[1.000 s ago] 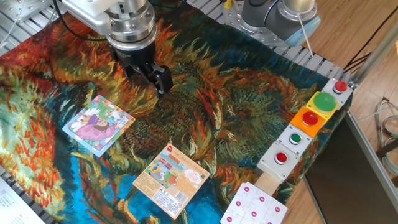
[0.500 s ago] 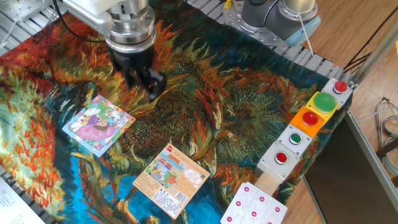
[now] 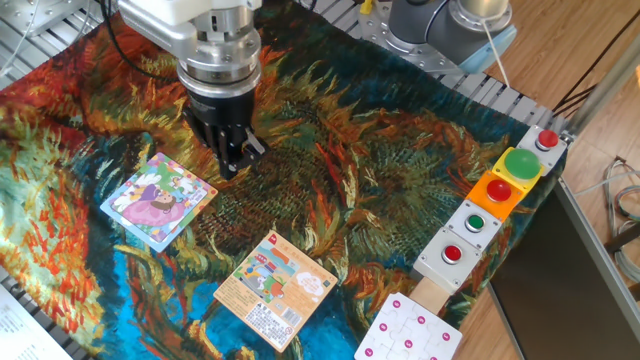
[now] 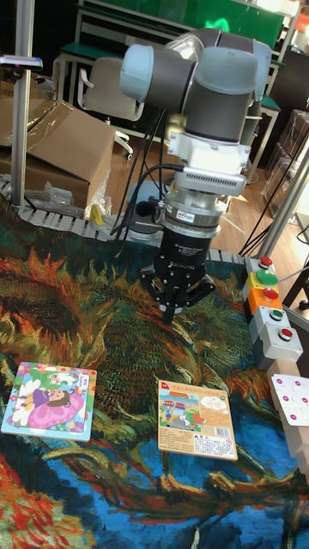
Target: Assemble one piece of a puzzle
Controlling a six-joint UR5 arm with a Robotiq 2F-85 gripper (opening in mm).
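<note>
**Gripper turned and dropped toward the cloth, upper left of frame**

Since the earlier frames the gripper (image 3: 232, 160) has been rotated about its axis and lowered; its fingers now point down close to the patterned cloth (image 3: 400, 170), just up and right of the puzzle (image 3: 158, 200). The fingers are seen drawn narrow, nearly together. No piece is pinched between them; no loose piece is made out on the cloth.

Handling, as judged: thin cardboard, very light, stiff but easily bent at the tabs, best taken by opposite edges.

The puzzle lies flat at left of frame, the orange card (image 3: 274, 288) at lower centre. The bench is covered by soft, busy-printed cloth; a button box (image 3: 495, 205) is kept at right. Cartons and a chair are noted behind in the tall view.
</note>
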